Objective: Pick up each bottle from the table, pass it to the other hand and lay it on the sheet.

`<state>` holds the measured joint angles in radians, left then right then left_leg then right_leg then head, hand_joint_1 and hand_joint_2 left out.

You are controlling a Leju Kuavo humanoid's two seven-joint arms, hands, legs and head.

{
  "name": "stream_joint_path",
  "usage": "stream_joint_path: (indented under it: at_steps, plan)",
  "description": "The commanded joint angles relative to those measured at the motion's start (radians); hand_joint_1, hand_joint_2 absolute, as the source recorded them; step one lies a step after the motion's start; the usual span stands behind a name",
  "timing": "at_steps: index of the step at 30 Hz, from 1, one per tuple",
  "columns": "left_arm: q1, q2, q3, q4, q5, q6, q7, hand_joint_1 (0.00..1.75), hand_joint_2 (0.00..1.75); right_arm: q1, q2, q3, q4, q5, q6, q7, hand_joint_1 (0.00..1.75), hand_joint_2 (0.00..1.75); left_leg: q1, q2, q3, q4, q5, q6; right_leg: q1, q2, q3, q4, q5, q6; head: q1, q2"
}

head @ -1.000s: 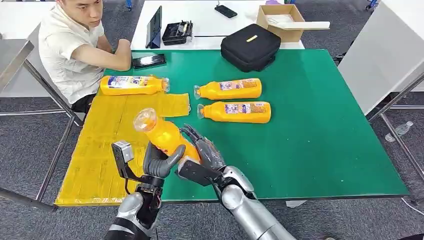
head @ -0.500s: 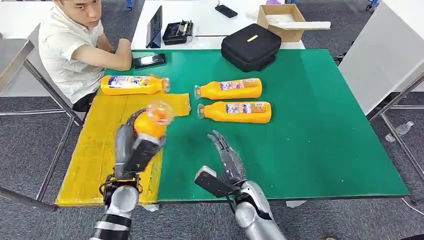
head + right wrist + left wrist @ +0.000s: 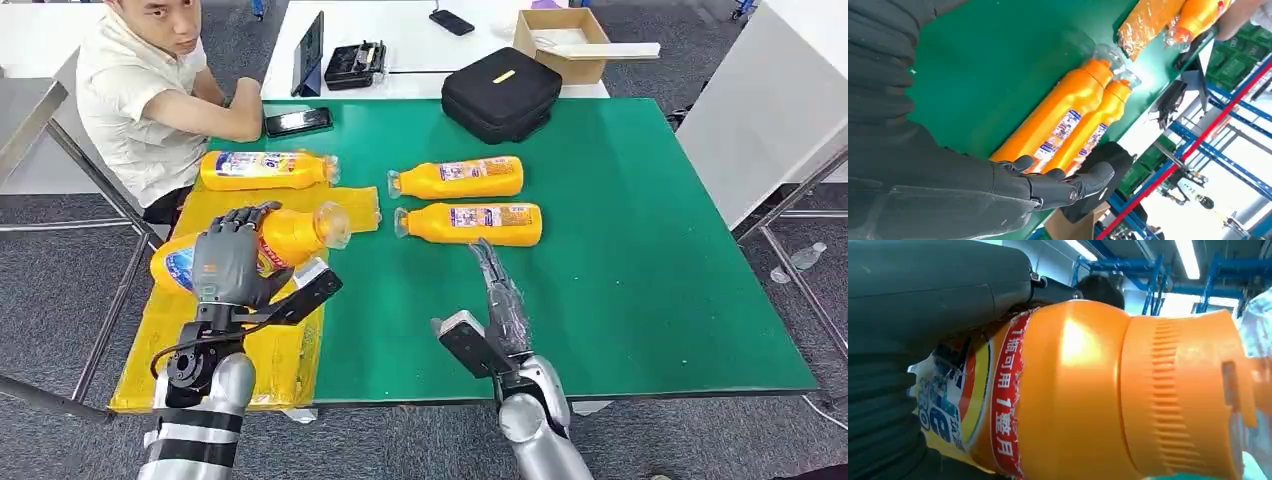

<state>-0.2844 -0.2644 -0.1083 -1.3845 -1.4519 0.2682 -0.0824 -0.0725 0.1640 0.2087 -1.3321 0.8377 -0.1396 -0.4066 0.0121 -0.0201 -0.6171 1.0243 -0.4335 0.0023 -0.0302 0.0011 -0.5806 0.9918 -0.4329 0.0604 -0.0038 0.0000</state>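
Your left hand (image 3: 232, 262) now grips the bottle (image 3: 275, 238) alone above the sheet (image 3: 190, 340), since the right hand (image 3: 497, 290) has let go and opened, so lay it down next.

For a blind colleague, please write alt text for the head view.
The robot's left hand holds an orange bottle sideways over the yellow sheet; its right hand is open above the green table.
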Motion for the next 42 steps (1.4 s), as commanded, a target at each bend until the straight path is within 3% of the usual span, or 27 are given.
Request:
stream_joint_path:
  at_steps: [1, 6, 9, 15, 33, 35, 36, 37, 42]
  plan:
    - [-0.086, 0.069, -0.01, 0.195, -0.017, 0.0, 0.011, 1.75, 1.75, -0.05, 0.007, -0.049, 0.069, -0.004, 0.009, -0.01, 0.0, 1.75, 0.001, 0.002, 0.004, -0.001, 0.0, 0.0, 0.001, 0.0, 0.004, -0.002, 0.0, -0.003, 0.0, 0.0]
    - [-0.088, 0.07, -0.015, 0.192, -0.021, -0.005, 0.01, 1.75, 1.75, -0.048, 0.008, -0.049, 0.066, -0.004, 0.009, -0.01, 0.0, 1.75, 0.0, 0.001, 0.003, -0.001, 0.0, 0.0, 0.001, 0.0, 0.003, -0.001, 0.0, -0.003, 0.0, 0.0]
    - [-0.143, 0.068, -0.002, 0.383, 0.014, -0.103, 0.011, 1.75, 1.75, -0.084, 0.011, -0.043, 0.117, -0.022, 0.02, -0.031, 0.0, 1.75, 0.0, 0.001, 0.003, -0.001, 0.0, 0.0, 0.001, 0.0, 0.003, -0.001, 0.0, -0.002, 0.0, 0.0]
    - [-0.218, 0.076, 0.035, 0.615, 0.013, -0.023, 0.014, 1.75, 1.75, -0.121, 0.011, -0.033, 0.15, -0.032, 0.018, -0.042, 0.0, 1.75, 0.0, 0.002, 0.004, -0.001, 0.0, 0.0, 0.001, 0.001, 0.004, -0.002, 0.001, -0.003, 0.0, 0.0]
    - [-0.242, 0.09, 0.017, 0.75, -0.119, 0.004, 0.084, 1.71, 1.75, -0.129, 0.012, -0.03, 0.169, -0.04, 0.023, -0.037, 0.0, 1.75, 0.001, 0.004, 0.004, -0.001, 0.0, 0.0, 0.002, 0.002, 0.004, -0.001, 0.001, -0.004, 0.0, 0.0]
    - [-0.257, 0.097, -0.001, 0.801, -0.119, -0.039, 0.066, 0.94, 1.75, -0.141, 0.01, -0.037, 0.191, -0.044, 0.017, -0.041, 0.0, 1.75, 0.001, 0.004, 0.004, -0.001, 0.001, 0.0, 0.002, 0.002, 0.004, -0.002, 0.001, -0.004, 0.0, 0.0]
    - [-0.258, 0.099, -0.004, 0.807, -0.119, -0.034, 0.064, 0.94, 1.75, -0.145, 0.009, -0.039, 0.198, -0.045, 0.017, -0.043, 0.0, 1.75, 0.0, 0.003, 0.003, -0.001, 0.001, 0.0, 0.001, 0.001, 0.003, -0.001, 0.001, -0.002, 0.0, 0.0]
    - [-0.261, 0.11, -0.037, 0.824, -0.119, -0.006, 0.07, 0.02, 1.75, -0.15, 0.01, -0.041, 0.208, -0.048, 0.016, -0.046, 0.0, 1.75, 0.001, 0.004, 0.005, -0.001, 0.001, 0.0, 0.002, 0.002, 0.005, -0.002, 0.001, -0.004, 0.0, 0.0]
    - [-0.281, 0.115, -0.023, 0.901, -0.099, -0.068, 0.052, 0.0, 1.75, -0.163, 0.008, -0.043, 0.234, -0.057, 0.02, -0.057, 0.0, 1.75, 0.001, 0.004, 0.006, -0.002, 0.001, 0.0, 0.002, 0.003, 0.005, -0.002, 0.001, -0.003, 0.0, 0.0]
